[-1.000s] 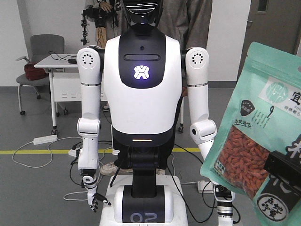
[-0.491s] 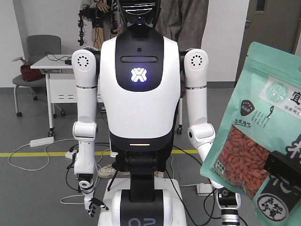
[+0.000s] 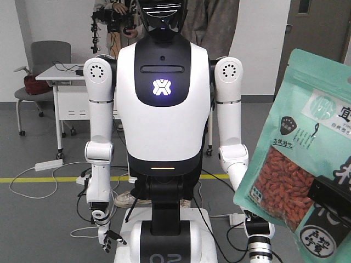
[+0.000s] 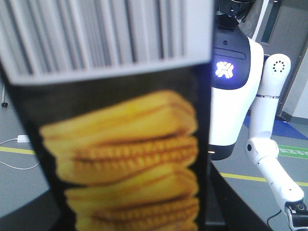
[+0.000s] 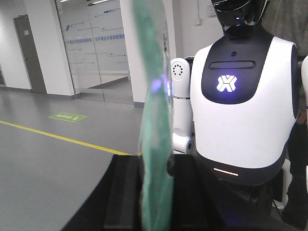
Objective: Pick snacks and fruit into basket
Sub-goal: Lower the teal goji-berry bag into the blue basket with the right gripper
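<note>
Fingers (image 3: 330,197) of the right gripper (image 5: 156,166) show in the front view only as a black block at the lower right edge of the frame, pressed flat against the face of the snacks (image 3: 296,159), so they are pinching the pouch. This mint-green pouch fills the right side of that view, raised off the ground and tilted, its clear window of small red berries facing the camera with the white label above and the black strip below. In the right wrist view the same pouch is seen edge-on, a thin blurred green strip standing upright in the middle of the frame, with dark flat parts on either side of its lower end. In the left wrist view a dark packet (image 4: 120,159), printed with stacked yellow wafers and a barcode band along the top, sits very close and blurred across the left two thirds of the frame. The left gripper's fingers cannot be made out around it, so whether they are spread or closed cannot be told. A white-and-black humanoid robot (image 3: 163,109) stands at the centre of the front view, a person (image 3: 219,22) behind it. A table (image 3: 60,71) and a grey chair (image 3: 46,55) are at the upper left, and a yellow line (image 3: 44,178) crosses the floor.
</note>
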Robot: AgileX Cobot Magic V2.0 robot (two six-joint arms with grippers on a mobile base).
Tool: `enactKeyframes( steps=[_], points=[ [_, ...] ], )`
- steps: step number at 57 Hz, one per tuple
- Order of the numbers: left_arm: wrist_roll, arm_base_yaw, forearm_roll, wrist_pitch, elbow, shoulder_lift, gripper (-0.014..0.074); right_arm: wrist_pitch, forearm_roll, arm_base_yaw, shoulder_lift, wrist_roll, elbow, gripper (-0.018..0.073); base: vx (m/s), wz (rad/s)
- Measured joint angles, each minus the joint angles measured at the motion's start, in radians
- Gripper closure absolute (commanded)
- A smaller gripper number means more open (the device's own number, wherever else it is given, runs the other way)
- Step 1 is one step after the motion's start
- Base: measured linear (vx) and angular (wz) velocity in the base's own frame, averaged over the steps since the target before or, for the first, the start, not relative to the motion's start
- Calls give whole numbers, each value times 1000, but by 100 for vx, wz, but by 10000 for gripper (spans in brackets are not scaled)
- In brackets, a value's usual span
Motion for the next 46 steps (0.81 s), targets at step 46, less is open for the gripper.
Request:
enactKeyframes(
  steps=[46],
  points=[
    [0, 0, 0, 0, 0, 0, 594, 0, 0, 0, 0, 0, 0, 568, 0, 0]
  ],
)
